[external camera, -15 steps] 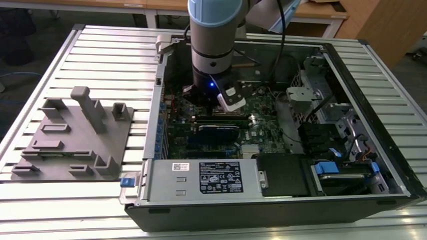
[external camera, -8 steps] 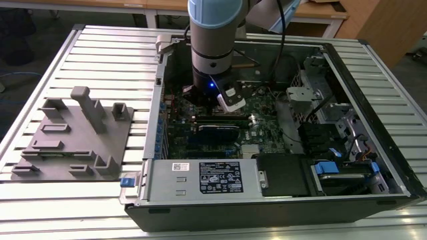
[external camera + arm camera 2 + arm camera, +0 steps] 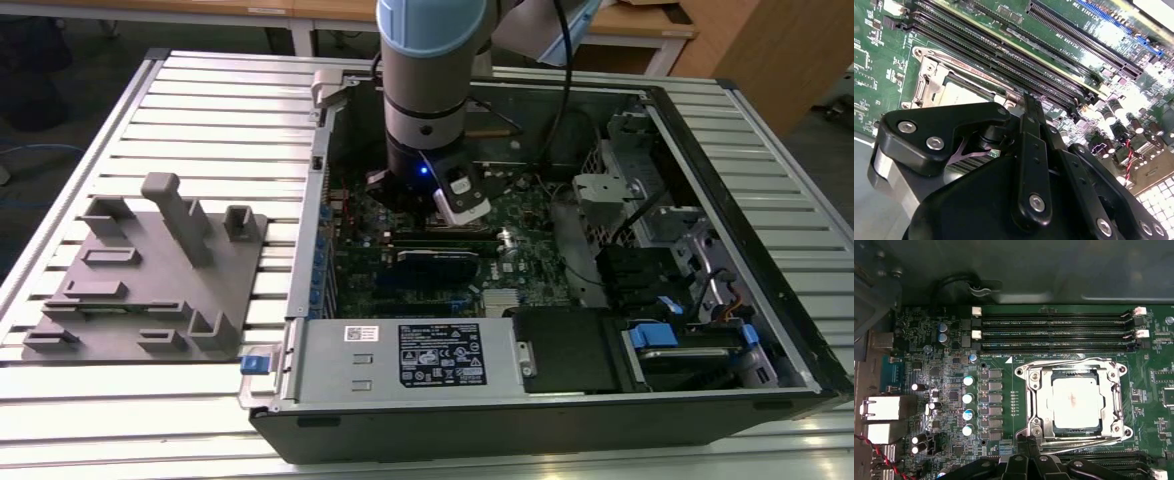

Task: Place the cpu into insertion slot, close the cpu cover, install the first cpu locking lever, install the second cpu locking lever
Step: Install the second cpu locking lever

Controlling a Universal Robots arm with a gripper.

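Observation:
In the first wrist view the cpu point(image 3: 1077, 400), a dull silver square, lies inside the insertion slot point(image 3: 1040, 405) on the green motherboard. The cpu cover point(image 3: 1114, 405), a silver frame, lies flat around it, and the chip shows through its window. Thin wire levers run along two sides of the frame, one being the lever point(image 3: 1069, 360); whether they are latched I cannot tell. My gripper point(image 3: 1028, 445) sits at the socket's edge with its black fingers point(image 3: 1019, 462) together and nothing visible between them. The second wrist view shows the gripper point(image 3: 1029, 100) right beside the cpu point(image 3: 961, 93).
The arm point(image 3: 424, 120) reaches down into an open computer case point(image 3: 747, 200) on a slatted table. Long black memory slots point(image 3: 1054, 332) run beside the socket. A power supply box point(image 3: 400, 355) and drive bays point(image 3: 667, 330) fill the case's front. A grey fixture point(image 3: 147, 280) stands at the exterior view's left.

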